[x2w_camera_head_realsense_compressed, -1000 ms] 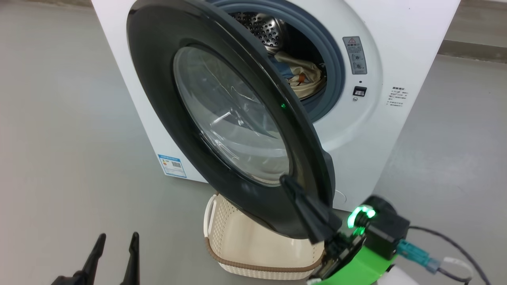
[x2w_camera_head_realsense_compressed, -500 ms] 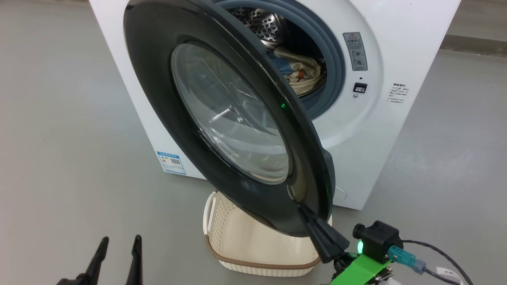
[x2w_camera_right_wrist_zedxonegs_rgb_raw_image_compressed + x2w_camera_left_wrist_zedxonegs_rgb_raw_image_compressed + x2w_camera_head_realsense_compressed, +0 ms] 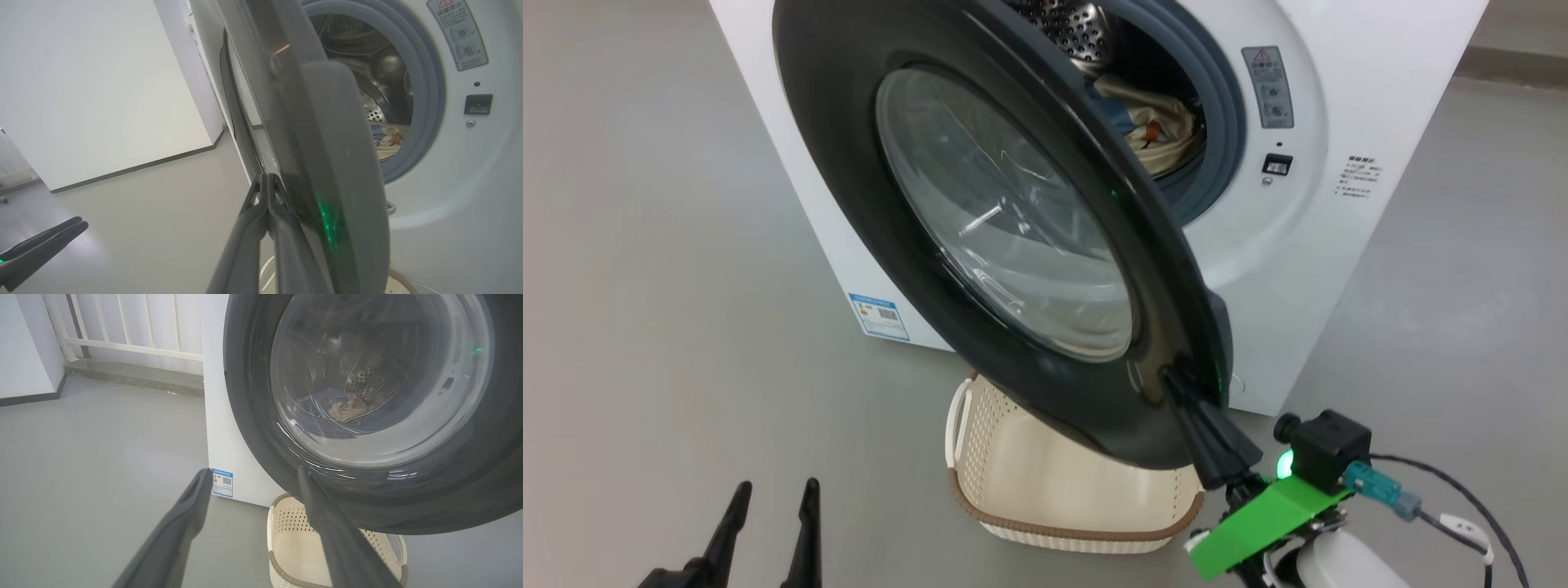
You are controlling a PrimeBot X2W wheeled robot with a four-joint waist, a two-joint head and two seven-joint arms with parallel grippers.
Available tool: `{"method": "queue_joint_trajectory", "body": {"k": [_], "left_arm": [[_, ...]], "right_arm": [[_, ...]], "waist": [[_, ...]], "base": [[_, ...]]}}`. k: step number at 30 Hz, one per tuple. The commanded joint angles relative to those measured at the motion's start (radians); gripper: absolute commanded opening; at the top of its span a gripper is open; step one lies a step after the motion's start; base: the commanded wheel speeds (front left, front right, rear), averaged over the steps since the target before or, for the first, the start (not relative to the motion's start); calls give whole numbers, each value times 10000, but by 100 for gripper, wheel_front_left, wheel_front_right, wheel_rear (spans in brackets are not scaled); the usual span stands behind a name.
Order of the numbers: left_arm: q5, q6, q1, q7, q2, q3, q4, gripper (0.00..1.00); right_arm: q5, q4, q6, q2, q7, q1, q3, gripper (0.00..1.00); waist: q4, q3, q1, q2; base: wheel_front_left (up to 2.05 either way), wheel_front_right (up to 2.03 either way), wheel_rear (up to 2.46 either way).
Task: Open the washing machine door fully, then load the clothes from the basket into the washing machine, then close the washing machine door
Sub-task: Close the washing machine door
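door (image 3: 849,180) against right claw (image 3: 1172,380)

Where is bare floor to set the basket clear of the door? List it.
Widest bare floor: left of the washing machine and laundry basket, ahead of the open left end effector. Also right of the machine. Crowded: under the washing machine door, where the basket sits and the shut right end effector meets the rim.

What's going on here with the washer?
The clothes lie inside the washing machine, and the basket looks empty. The right gripper, fingers shut, touches the outer face of the half-open washing machine door near its free edge, apparently to push it closed. The left gripper hangs open, idle.
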Motion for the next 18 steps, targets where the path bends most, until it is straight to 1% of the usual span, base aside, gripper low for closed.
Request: {"method": "queue_joint_trajectory", "body": {"k": [1, 7, 18], "left_arm": [[-59, 9, -494, -65, 84, 293, -351, 100], [-81, 9, -683, -65, 0, 249, -471, 100], [-195, 9, -1282, -65, -277, -84, -748, 100]], "right_arm": [[-70, -175, 40, 94, -51, -555, -89, 0], [-219, -99, 40, 56, -51, -968, -581, 0], [-485, 168, 40, -312, -51, -2127, -1537, 0]], "waist": [[30, 178, 0, 0], [62, 556, 0, 0], [330, 1579, 0, 0]], "base": [[0, 0, 0], [0, 0, 0], [0, 0, 0]]}}
